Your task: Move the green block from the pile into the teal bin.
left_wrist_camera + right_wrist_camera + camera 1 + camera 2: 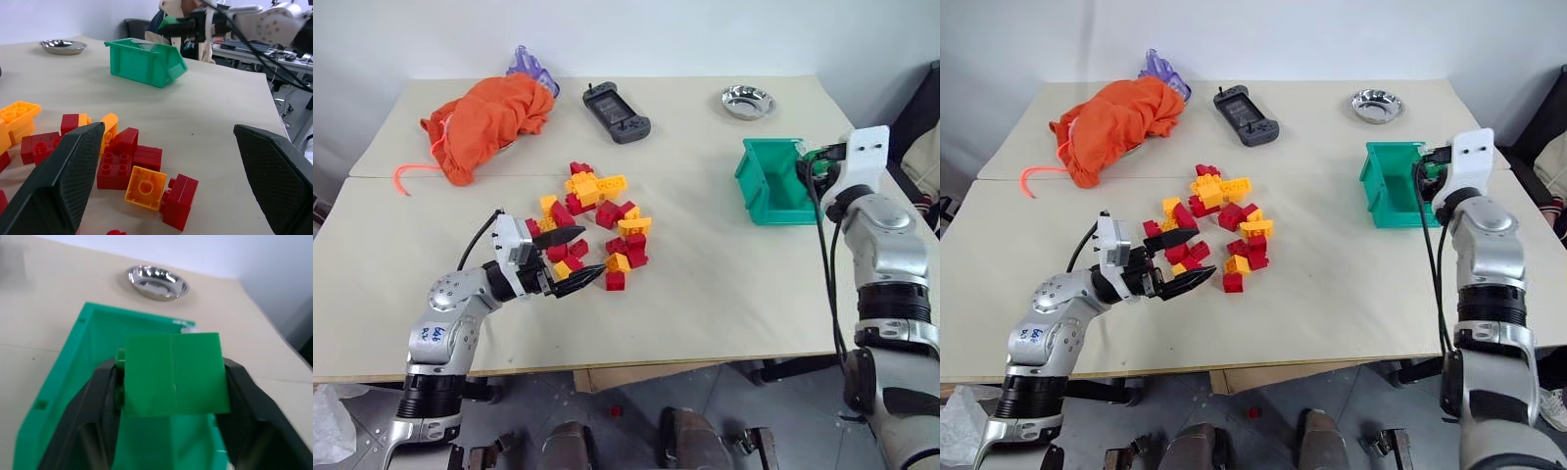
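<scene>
The green block (173, 374) sits clamped between the two black fingers of my right gripper (815, 163), held in the air just over the teal bin (759, 188) at the table's right side. In the right wrist view the bin's open inside (93, 333) lies directly below the block. The pile (597, 220) of red and yellow bricks lies mid-table. My left gripper (578, 258) hovers at the pile's near-left edge, open, with nothing between its fingers (63, 181).
An orange cloth bundle (489, 122) lies at the back left with a purple item (530, 67) behind it. A black handheld controller (617, 113) and a shiny metal bowl (747, 101) sit along the back. One red brick (616, 410) lies on the floor.
</scene>
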